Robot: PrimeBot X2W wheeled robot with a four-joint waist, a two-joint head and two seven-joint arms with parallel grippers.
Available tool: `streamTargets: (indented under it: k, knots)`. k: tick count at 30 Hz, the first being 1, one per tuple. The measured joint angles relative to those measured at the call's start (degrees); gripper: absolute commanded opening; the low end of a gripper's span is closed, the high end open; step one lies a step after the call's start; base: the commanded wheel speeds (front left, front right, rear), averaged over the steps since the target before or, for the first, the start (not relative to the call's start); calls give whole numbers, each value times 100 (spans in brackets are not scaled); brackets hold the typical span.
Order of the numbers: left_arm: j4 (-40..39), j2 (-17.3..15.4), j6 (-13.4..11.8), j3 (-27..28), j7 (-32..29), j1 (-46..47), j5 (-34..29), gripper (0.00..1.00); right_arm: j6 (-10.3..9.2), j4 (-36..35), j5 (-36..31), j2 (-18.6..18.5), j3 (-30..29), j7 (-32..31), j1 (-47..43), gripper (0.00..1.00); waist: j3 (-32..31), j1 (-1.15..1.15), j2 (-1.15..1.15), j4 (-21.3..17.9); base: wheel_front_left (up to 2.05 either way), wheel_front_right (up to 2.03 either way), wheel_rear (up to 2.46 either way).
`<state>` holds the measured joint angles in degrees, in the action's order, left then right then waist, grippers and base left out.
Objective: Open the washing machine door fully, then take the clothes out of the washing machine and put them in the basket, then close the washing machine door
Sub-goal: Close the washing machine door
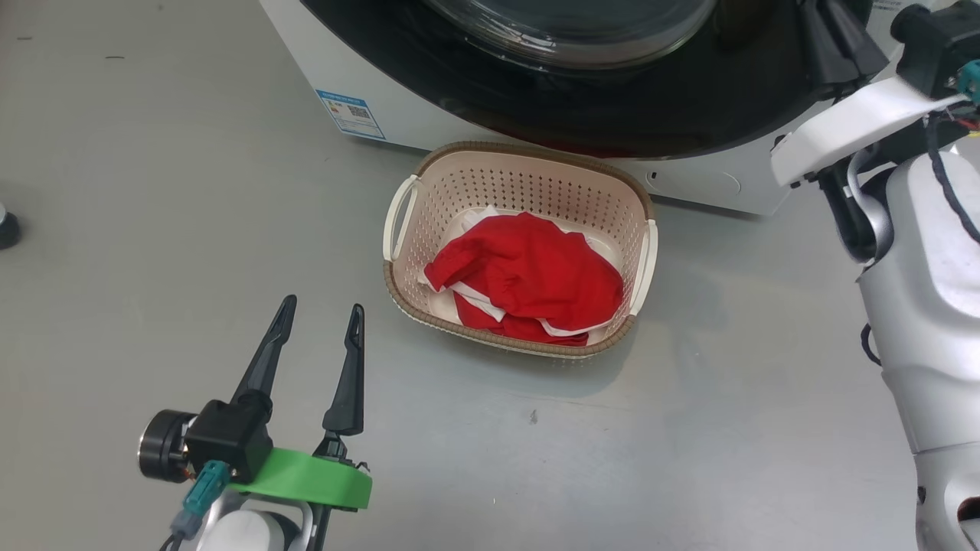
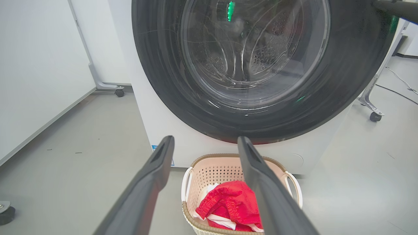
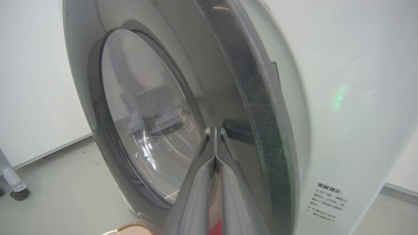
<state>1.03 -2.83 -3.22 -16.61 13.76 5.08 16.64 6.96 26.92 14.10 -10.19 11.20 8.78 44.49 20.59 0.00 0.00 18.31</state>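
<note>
The washing machine door (image 2: 156,65) is seen standing across the front of the washing machine (image 2: 153,120); whether it is latched cannot be told. The right gripper (image 3: 215,130) is held with its fingers pressed together, nothing between them, the tips close to the door's dark rim, though contact cannot be confirmed. The door is judged rigid and hinged, its glossy rim slippery, so it is better pushed flat on the rim than on the bulging glass, with no grasp needed. The basket (image 1: 528,149) is set on the floor just before the washing machine, below the door, and the clothes (image 1: 536,275) — soft, light, crumpled — are heaped inside it. The left gripper (image 1: 321,306) is held spread and empty, well out from the washing machine, beyond the basket.
</note>
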Motion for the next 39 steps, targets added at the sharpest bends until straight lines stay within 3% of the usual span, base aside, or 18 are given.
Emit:
streamTargets:
  k: [16,32,39]
  knots:
    - [157,31,52,-111,45,253,49,100,-2,588,1,-283,-246,-37,869,0,248,0,0,252,0,0,0]
    - [291,45,49,-91,53,421,151,100,-3,1005,54,-196,-226,308,1006,0,210,0,0,251,0,0,0]
    - [348,46,41,10,68,428,151,100,-3,993,102,19,-69,475,889,0,110,0,0,95,0,0,0]
